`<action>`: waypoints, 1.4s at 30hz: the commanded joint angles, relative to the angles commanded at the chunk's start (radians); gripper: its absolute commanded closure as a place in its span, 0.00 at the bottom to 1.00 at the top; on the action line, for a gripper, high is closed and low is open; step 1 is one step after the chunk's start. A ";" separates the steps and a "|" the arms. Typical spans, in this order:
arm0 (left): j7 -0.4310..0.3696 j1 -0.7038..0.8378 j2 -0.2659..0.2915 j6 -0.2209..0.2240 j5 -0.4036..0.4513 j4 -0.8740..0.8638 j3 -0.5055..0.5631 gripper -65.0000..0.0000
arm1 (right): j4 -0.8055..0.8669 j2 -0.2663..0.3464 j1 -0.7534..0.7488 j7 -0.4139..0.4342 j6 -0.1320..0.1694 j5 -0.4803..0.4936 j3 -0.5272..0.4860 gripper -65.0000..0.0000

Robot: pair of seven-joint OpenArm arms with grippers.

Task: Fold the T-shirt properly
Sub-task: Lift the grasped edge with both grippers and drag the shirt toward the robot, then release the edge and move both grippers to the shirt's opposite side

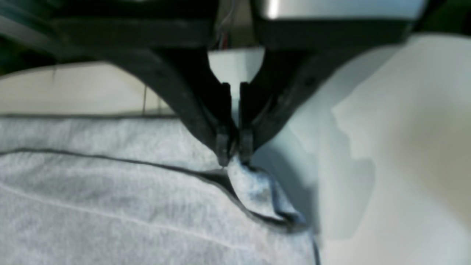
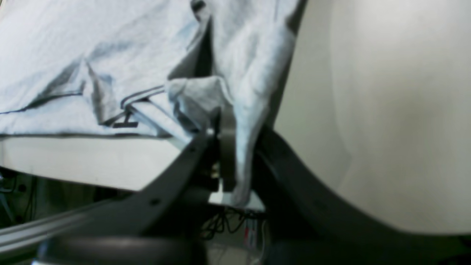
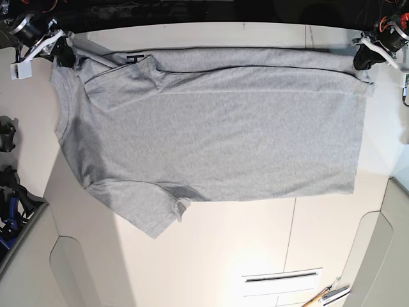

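Observation:
The heather-grey T-shirt [image 3: 211, 128] lies flat across the white table, neck to the left and hem to the right in the base view, its far long edge folded over. My left gripper [image 3: 366, 62] is at the far right corner, shut on the hem corner; the left wrist view shows its fingertips [image 1: 223, 152] pinching a fold of the T-shirt [image 1: 110, 198]. My right gripper [image 3: 64, 54] is at the far left corner, shut on the shoulder; the right wrist view shows the T-shirt [image 2: 235, 110] bunched between its jaws. A sliver of black lettering [image 3: 134, 59] peeks out at the folded edge.
The white table [image 3: 211, 249] extends toward the front, with a slot [image 3: 281, 278] near its front edge. Tools [image 3: 326, 296] lie at the front right. Dark equipment [image 3: 7, 185] stands along the left edge.

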 joint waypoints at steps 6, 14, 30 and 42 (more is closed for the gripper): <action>-0.009 0.011 0.052 0.000 0.000 0.000 0.000 0.97 | 0.000 0.000 -0.007 0.002 -0.001 -0.021 0.000 0.87; -0.016 0.011 0.053 0.000 -0.017 0.000 -0.058 0.65 | 0.000 0.003 0.019 0.013 -0.002 -0.023 0.100 0.57; -0.031 -0.082 0.032 0.000 -0.058 0.000 -0.204 0.44 | -0.122 0.148 0.354 0.121 -0.009 -0.078 0.109 0.57; -0.106 -0.415 -0.115 0.000 0.076 -0.203 -0.066 0.37 | -0.563 0.165 0.805 0.262 -0.009 -0.248 -0.155 0.42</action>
